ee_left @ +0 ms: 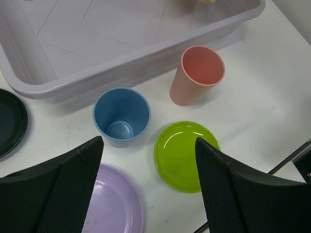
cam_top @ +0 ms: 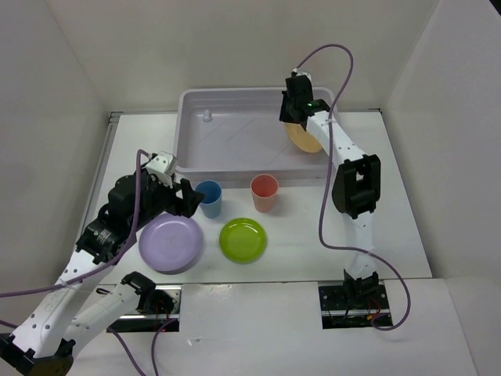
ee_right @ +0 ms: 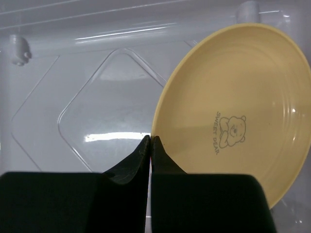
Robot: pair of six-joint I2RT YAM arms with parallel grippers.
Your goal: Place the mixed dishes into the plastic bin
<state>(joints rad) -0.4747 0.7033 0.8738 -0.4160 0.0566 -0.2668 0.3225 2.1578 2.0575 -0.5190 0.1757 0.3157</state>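
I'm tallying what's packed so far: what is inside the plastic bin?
Just the yellow-orange plate, tilted, its rim pinched in the right claw. The right arm covers the right end of the bin; that part is unseen.

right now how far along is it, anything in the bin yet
Done: nothing lies released in the plastic bin yet. In hand: the right gripper pinches the yellow-orange plate by its rim, tilted over the bin's right end. Still to go: the blue cup, coral-red cup, lime-green plate, lavender plate and black plate sit on the table outside it; the left gripper is open by the blue cup.
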